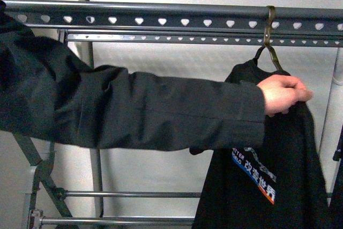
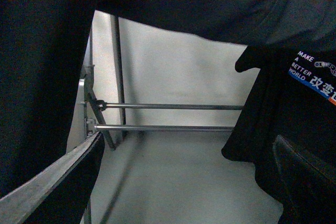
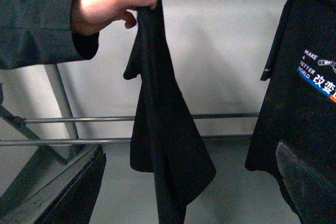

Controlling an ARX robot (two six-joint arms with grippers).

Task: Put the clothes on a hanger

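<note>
Front view: the T-shirt [image 1: 289,181] hangs straight down off the hanger [image 1: 270,28], hooked on the rail [image 1: 161,10] way over right, with a person's hand [image 1: 286,96] on its shoulder. Left wrist: left gripper [image 2: 187,145] spread wide, empty, with the shirt out past one finger. Right wrist: right gripper [image 3: 189,150] gaping too, nothing in it, and I'd guess it's the nearer arm.

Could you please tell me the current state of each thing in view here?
black T-shirt: hanging on the hanger, shoulder gripped by the hand.
hanger: hooked over the rack's top rail.
person's hand: closed on the T-shirt.
left gripper: open, empty.
right gripper: open, empty.
</note>
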